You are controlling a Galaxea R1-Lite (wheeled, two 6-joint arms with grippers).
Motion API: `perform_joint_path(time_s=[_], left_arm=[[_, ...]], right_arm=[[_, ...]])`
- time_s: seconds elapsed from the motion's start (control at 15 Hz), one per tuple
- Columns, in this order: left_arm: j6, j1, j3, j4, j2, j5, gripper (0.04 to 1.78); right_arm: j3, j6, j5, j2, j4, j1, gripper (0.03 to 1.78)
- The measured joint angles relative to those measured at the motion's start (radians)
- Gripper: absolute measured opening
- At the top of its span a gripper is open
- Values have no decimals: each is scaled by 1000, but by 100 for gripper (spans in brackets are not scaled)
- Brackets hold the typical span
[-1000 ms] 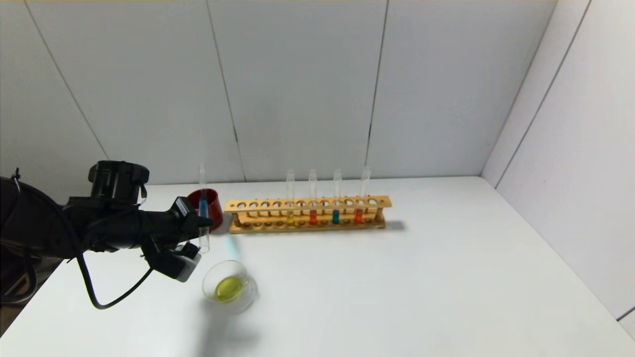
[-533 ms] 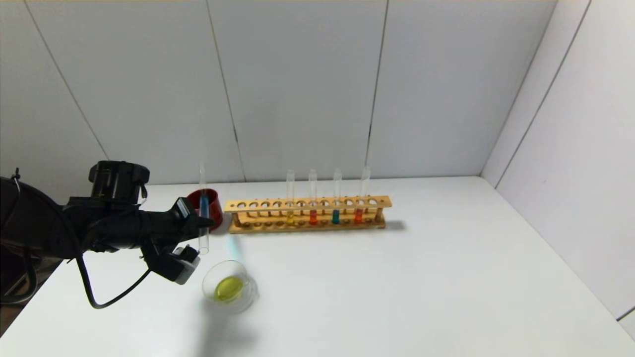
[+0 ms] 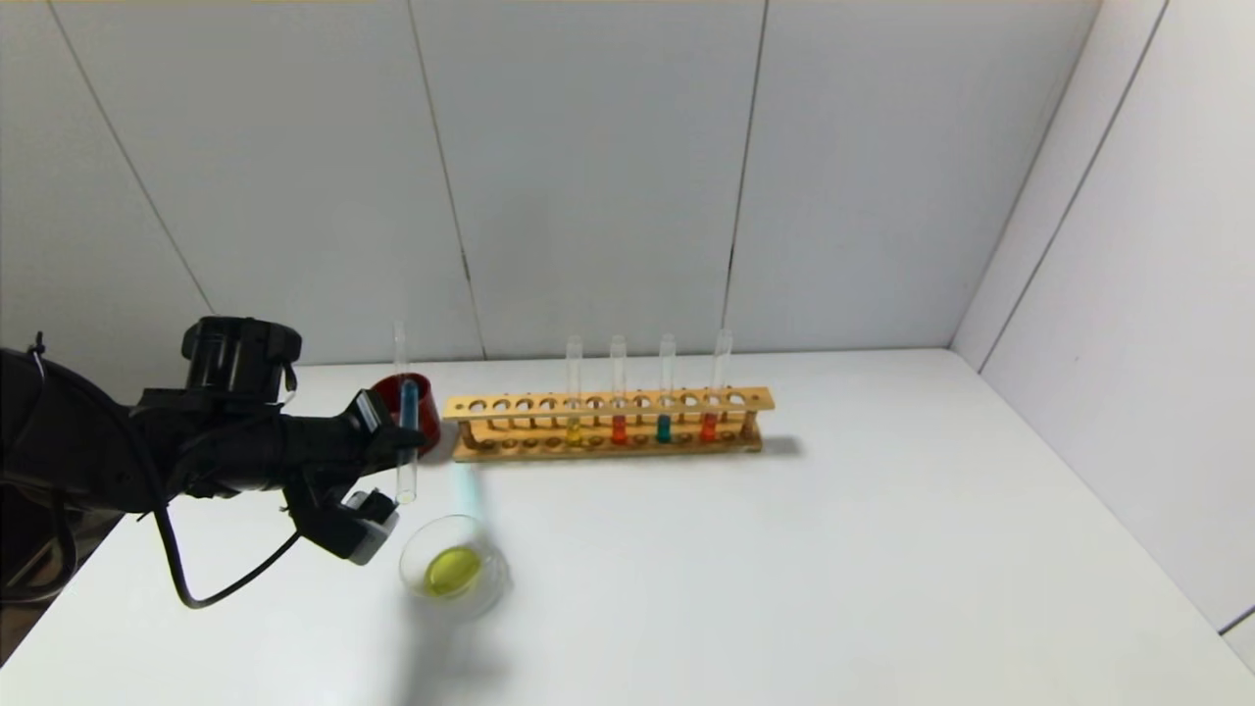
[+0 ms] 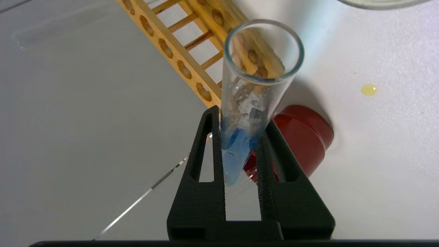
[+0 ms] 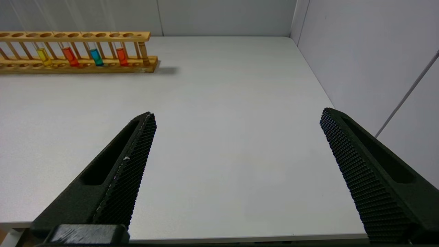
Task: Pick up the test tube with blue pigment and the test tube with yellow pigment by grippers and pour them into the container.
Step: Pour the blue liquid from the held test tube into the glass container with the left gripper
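Note:
My left gripper [image 3: 397, 439] is shut on the test tube with blue pigment [image 3: 406, 412], in front of the red cup and just behind the container. The left wrist view shows the tube [image 4: 257, 85] pinched between both fingers [image 4: 272, 144]. Its blue liquid sits at the closed end and its open mouth points toward the container. The container [image 3: 487, 588], a clear glass dish, holds yellow liquid; its rim shows in the left wrist view [image 4: 377, 2]. No tube with lemon-yellow liquid shows. My right gripper [image 5: 238, 113] is open and empty above the table's near right edge.
A dark red cup [image 3: 426, 412] with an empty clear tube [image 3: 399, 343] stands left of the wooden rack [image 3: 608, 404]. The rack holds amber-yellow, orange-red, teal [image 3: 664, 428] and orange-red tubes. A yellow drop [image 4: 368, 90] lies on the table near the cup.
My left gripper has shifted slightly to the right with the blue tube still held. The dish and the rack have not moved.

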Motion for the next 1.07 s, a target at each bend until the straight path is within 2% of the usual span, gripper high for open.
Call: perform_joint_path(time_s=[1.07], left_arm=[[35, -30, 3, 10, -20, 86, 31]], right_arm=[[0, 0, 0, 0, 0, 0, 175]])
